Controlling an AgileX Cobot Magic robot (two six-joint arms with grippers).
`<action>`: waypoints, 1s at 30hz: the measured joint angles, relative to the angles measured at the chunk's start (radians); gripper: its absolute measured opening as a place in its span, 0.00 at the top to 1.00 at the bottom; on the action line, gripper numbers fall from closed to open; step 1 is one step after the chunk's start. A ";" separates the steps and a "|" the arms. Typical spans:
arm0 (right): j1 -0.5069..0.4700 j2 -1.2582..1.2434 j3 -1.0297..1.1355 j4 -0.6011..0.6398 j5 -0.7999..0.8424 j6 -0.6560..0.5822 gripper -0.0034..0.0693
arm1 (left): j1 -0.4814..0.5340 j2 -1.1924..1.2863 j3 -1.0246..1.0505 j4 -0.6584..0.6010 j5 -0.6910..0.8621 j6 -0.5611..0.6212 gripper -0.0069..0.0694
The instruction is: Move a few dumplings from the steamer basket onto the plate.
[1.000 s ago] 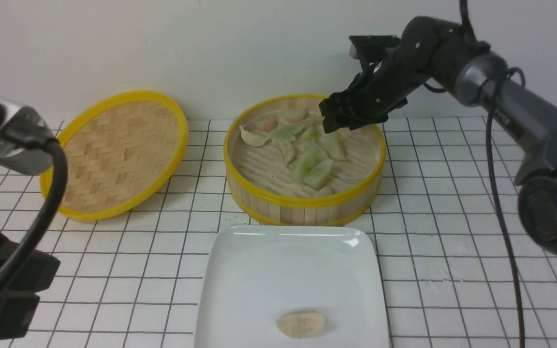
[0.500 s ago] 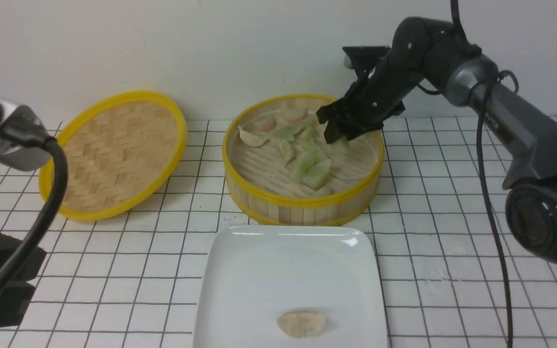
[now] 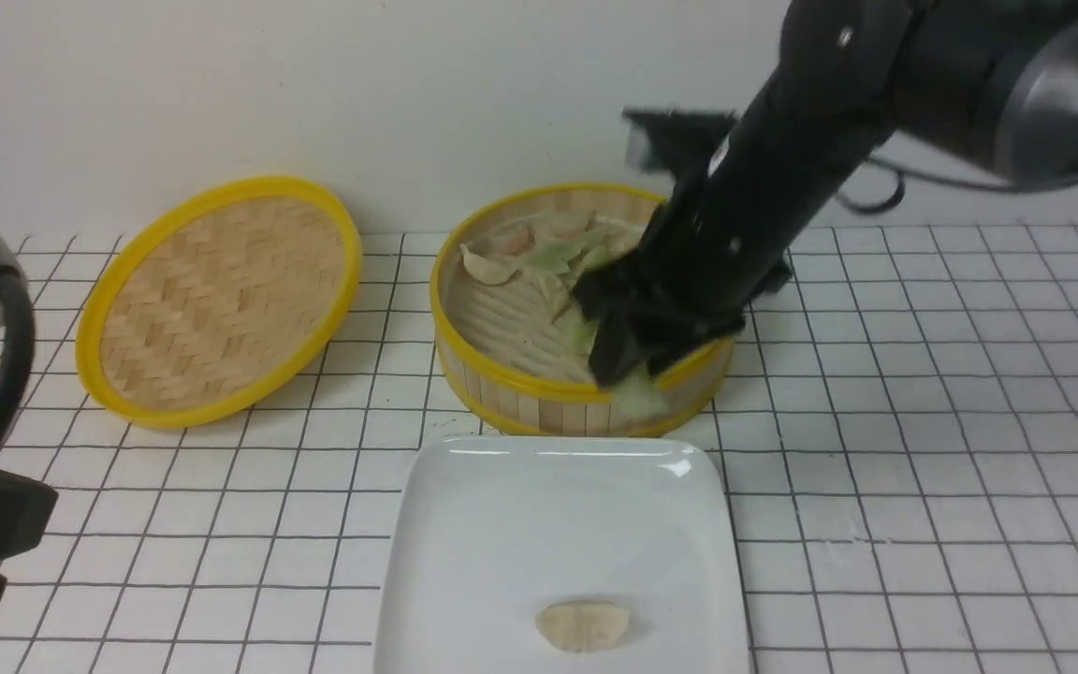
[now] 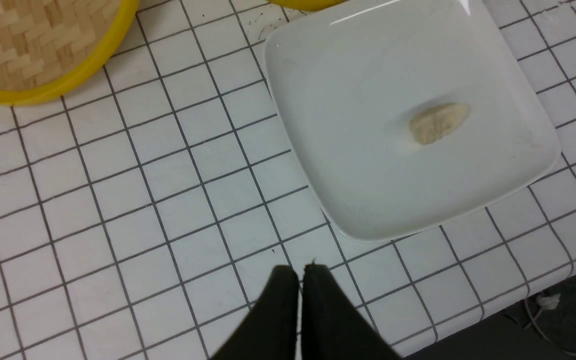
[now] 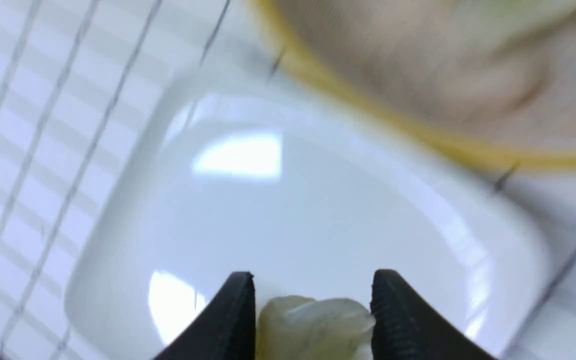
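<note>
My right gripper (image 3: 631,373) is shut on a pale green dumpling (image 3: 639,399), which hangs over the near rim of the bamboo steamer basket (image 3: 539,408). The right wrist view shows that dumpling (image 5: 313,325) squeezed between both fingers above the white plate (image 5: 318,200). More dumplings (image 3: 553,253), green and beige, lie in the far half of the basket. One beige dumpling (image 3: 584,625) rests near the front of the plate (image 3: 548,468). My left gripper (image 4: 300,272) is shut and empty over bare tiles, beside the plate (image 4: 368,65).
The flat woven lid (image 3: 221,300) with a yellow rim leans at the back left. The white tiled counter ends in a dark front edge (image 4: 543,320) close to the left gripper. A wall stands right behind the basket.
The right gripper closed on a green dumpling in the far part of the basket, lifted it and swung forward to the near rim. The left arm drifted slightly leftward.
</note>
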 joint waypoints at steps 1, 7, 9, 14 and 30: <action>0.028 0.002 0.043 -0.008 -0.037 0.000 0.58 | 0.000 0.000 0.000 0.000 0.000 -0.001 0.92; 0.118 0.072 0.113 -0.060 -0.187 0.000 0.58 | 0.000 0.000 0.000 0.000 0.000 -0.003 0.92; 0.123 0.089 0.114 -0.064 -0.212 0.000 0.57 | 0.000 0.000 0.000 0.000 0.000 -0.003 0.92; 0.124 0.098 0.109 -0.075 -0.223 0.004 0.42 | 0.000 -0.004 0.000 0.000 0.000 -0.003 0.92; 0.124 -0.326 0.004 -0.252 0.030 0.158 0.95 | 0.000 -0.020 0.000 0.000 -0.041 -0.003 0.92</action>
